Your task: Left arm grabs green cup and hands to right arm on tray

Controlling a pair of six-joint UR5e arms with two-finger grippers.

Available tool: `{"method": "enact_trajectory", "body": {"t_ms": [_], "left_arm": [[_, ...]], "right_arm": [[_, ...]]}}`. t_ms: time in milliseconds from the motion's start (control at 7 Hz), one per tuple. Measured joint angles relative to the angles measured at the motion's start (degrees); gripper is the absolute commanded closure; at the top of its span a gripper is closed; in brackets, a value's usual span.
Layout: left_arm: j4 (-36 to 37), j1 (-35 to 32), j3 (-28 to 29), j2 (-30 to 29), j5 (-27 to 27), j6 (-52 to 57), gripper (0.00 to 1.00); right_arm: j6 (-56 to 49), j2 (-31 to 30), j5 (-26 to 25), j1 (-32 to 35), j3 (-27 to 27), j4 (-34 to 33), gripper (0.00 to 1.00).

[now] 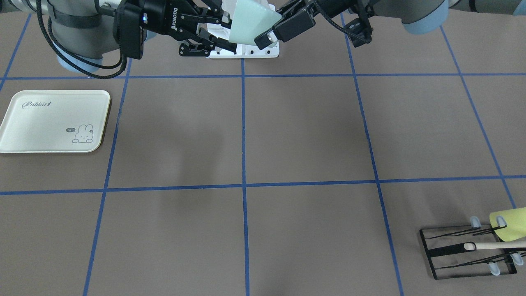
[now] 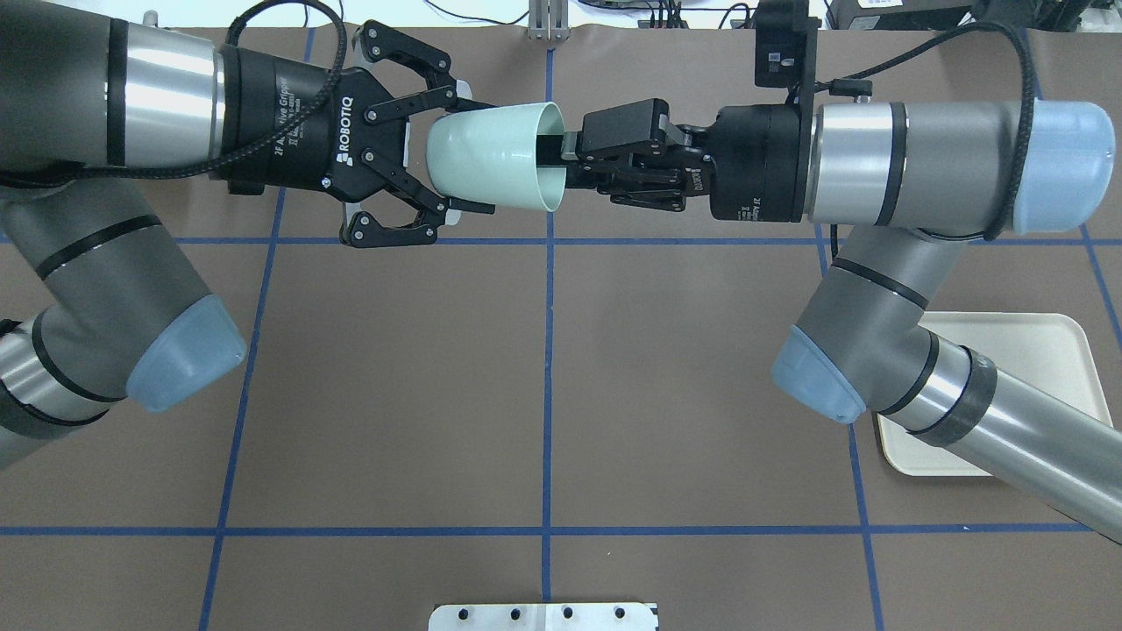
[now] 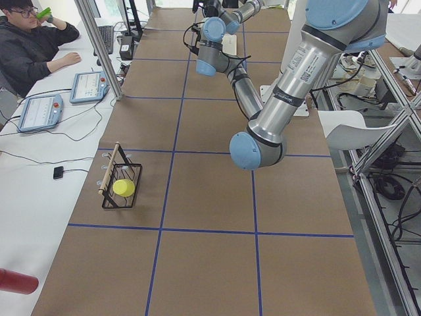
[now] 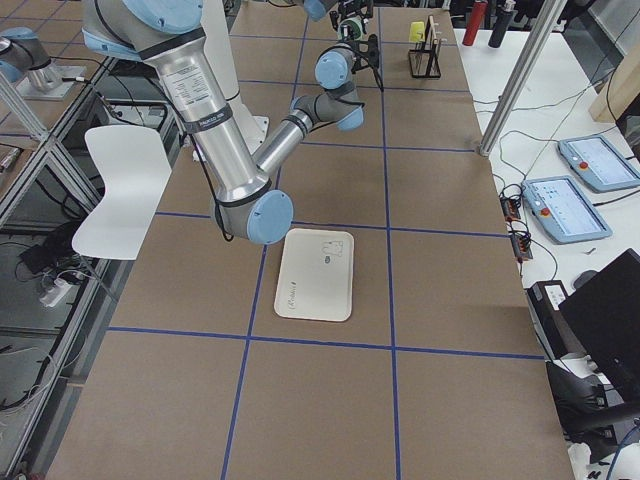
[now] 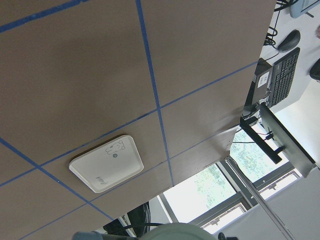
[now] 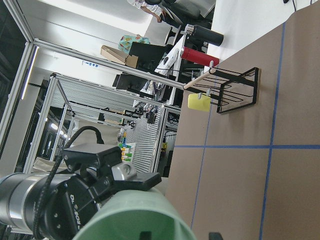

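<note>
Mint-green plastic sits right between your two tools. The green cup (image 2: 517, 162) hangs on its side in the air above the brown worktop (image 2: 394, 377), with its base toward the left arm (image 2: 105, 96) and its mouth toward the right arm (image 2: 920, 162). Your left tool (image 2: 478, 157) is clamped across the cup's body, one finger on each side, and it carries the cup. Your right tool (image 1: 231, 35) meets it head-on with its fingers partly open. One finger reaches into the cup's mouth and the other runs outside, under the wall. You cannot tell from these views whether either finger touches the plastic, but the gap between them is far wider than the wall, so this tool grips nothing.

Beyond the tools, in the front-facing view, you see the white base plate (image 1: 263, 51).

Further out on the right tool's side, down on the worktop and well apart from the cup, lies the cream tray (image 1: 45, 123), with its Rabbit script and bunny drawing face up. From overhead, the right arm's own elbow and forearm cross over the tray and hide part of it.

Farthest off, on the left tool's side near the operators' edge, stands the black wire rack (image 1: 446, 250). It holds a yellow-green cup (image 1: 511, 224) and has a pale wooden rod (image 1: 501, 245) across it.
</note>
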Motion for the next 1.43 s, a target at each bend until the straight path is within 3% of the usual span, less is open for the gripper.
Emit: {"method": "enact_trajectory", "body": {"t_ms": [286,571,857,1000,1286,1429], "left_arm": [[-0.1,0.2,0.0,0.0,0.0,0.0,0.57],[-0.1,0.3,-0.1,0.0,0.0,0.0,0.57],[-0.1,0.3,0.0,0.0,0.0,0.0,0.57],[-0.1,0.3,0.1,0.0,0.0,0.1,0.56],[-0.1,0.4,0.4,0.0,0.0,0.2,0.0],[-0.7,0.4,0.6,0.1,0.1,0.5,0.0]], "right_arm": [[-0.1,-0.2,0.0,0.0,0.0,0.0,0.58],[-0.1,-0.3,0.0,0.0,0.0,0.0,0.74],[-0.1,-0.3,0.0,0.0,0.0,0.0,0.97],[-0.1,-0.3,-0.2,0.0,0.0,0.0,1.0],[-0.1,-0.3,-0.6,-0.1,0.0,0.0,1.0],[0.0,-0.3,-0.8,-0.2,0.0,0.0,1.0]]}}
